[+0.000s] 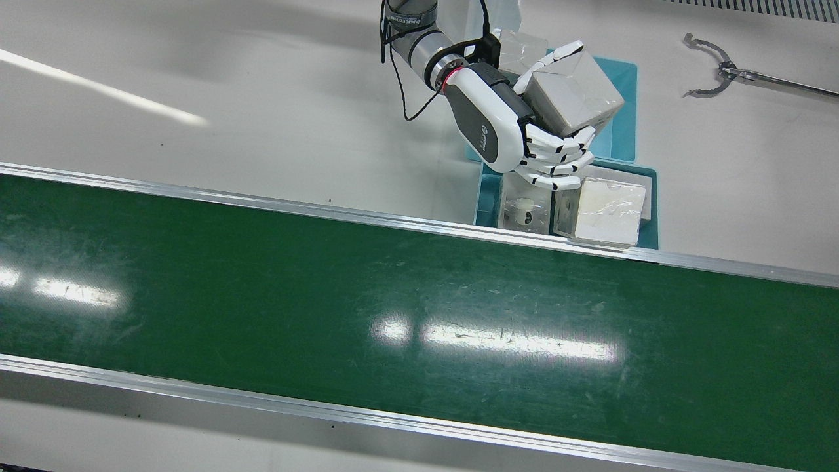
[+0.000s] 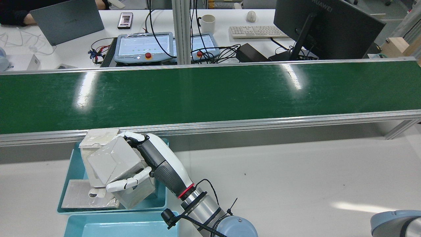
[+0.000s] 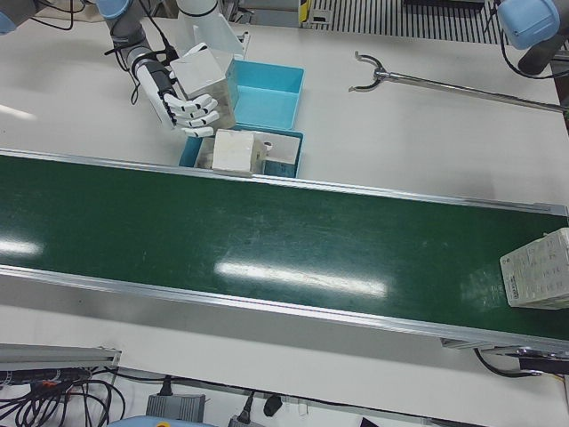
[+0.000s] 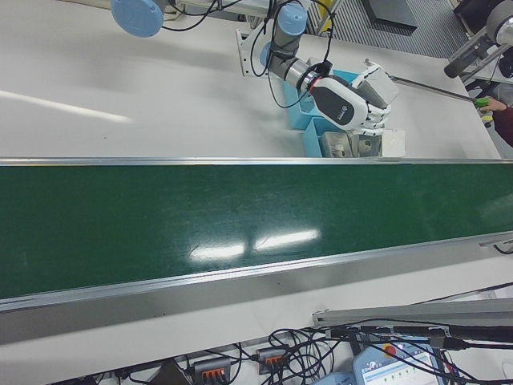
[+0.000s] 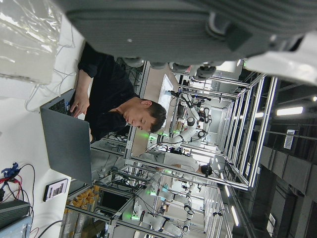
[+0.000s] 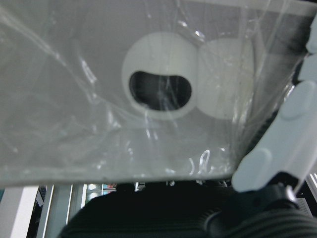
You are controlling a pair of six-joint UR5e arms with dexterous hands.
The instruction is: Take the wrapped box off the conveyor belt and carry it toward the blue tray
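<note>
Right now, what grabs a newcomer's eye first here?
The right hand, clamped on the wrapped box and holding it above the blue trays just beyond the belt's rail. Next, the long green conveyor belt across the middle, bare except for one pale carton at its far end in the left-front view.
</note>
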